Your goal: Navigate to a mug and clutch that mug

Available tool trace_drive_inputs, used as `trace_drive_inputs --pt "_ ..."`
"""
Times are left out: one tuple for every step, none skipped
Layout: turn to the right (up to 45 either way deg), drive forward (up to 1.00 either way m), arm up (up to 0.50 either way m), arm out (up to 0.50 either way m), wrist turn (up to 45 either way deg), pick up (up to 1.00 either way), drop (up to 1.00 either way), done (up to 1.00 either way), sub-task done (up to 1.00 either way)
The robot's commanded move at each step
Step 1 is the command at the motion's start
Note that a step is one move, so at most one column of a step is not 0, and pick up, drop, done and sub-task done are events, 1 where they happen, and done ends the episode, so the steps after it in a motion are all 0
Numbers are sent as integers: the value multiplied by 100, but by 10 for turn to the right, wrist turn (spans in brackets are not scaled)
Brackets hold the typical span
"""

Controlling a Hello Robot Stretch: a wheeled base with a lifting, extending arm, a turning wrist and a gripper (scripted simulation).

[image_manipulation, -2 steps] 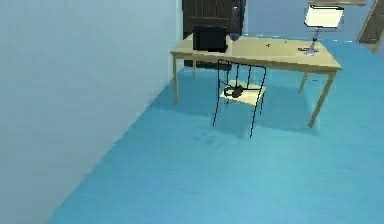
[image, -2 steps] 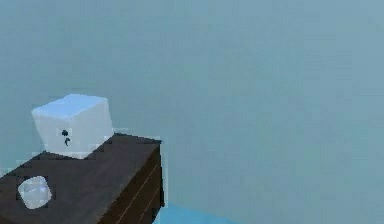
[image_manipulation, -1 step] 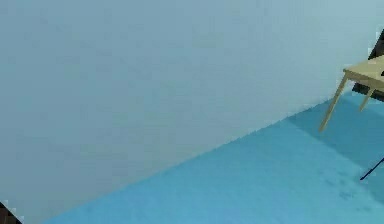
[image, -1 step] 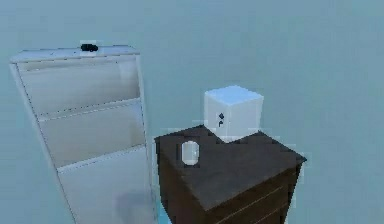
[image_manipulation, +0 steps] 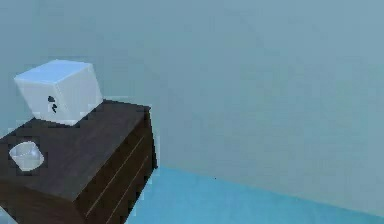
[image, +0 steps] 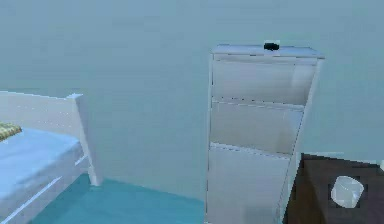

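Mug (image_manipulation: 25, 156) and white box (image_manipulation: 60, 90) on dark counter (image_manipulation: 95, 140); blue-grey wall (image_manipulation: 260, 80), teal floor (image_manipulation: 250, 205). White shelf (image: 258, 120) beside counter, bed (image: 40, 150) beyond. Claw state: cannot tell.

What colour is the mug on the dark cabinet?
The mug is white, on the dark brown cabinet; clearest in the arm side view.
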Motion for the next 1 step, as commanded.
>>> trace_drive_inputs --pt "-420 0 0 0 0 0 0 0 0"
